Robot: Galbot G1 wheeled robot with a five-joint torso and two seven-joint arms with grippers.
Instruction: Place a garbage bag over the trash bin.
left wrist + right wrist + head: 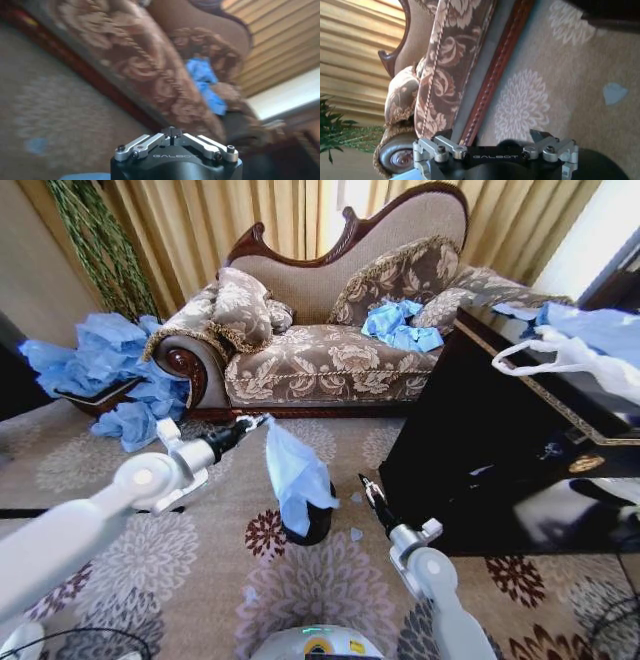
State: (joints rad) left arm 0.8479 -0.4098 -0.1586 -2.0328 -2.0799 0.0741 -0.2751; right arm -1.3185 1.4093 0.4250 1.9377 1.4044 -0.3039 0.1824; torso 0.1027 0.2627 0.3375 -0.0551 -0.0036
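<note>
Two arms work over the patterned carpet in front of the sofa point(320, 345). The left gripper point(262, 421) is raised beside the garbage bag point(295, 472), jaws pinched shut on its upper edge; the left wrist view shows them fully closed. Bag hangs from that pinch, draped down over the trash bin point(318, 522), which stands on the carpet between the two arms. Only the bin's lower right side shows, black below the blue film.

The right gripper point(367, 484) sits low, just beside the bin's right side; its jaws stand apart, holding nothing.

Bag looks feather-light, limp, crinkly, and likely slippery and easy to tear. It will not hold its mouth open unaided. Best hold, I judge: the rim of the opening, pinched at opposite sides and spread over the bin's lip.

Heaps of similar blue bags point(105, 370) lie left of the sofa, more on the seat. A dark desk point(480, 450) stands right.
</note>
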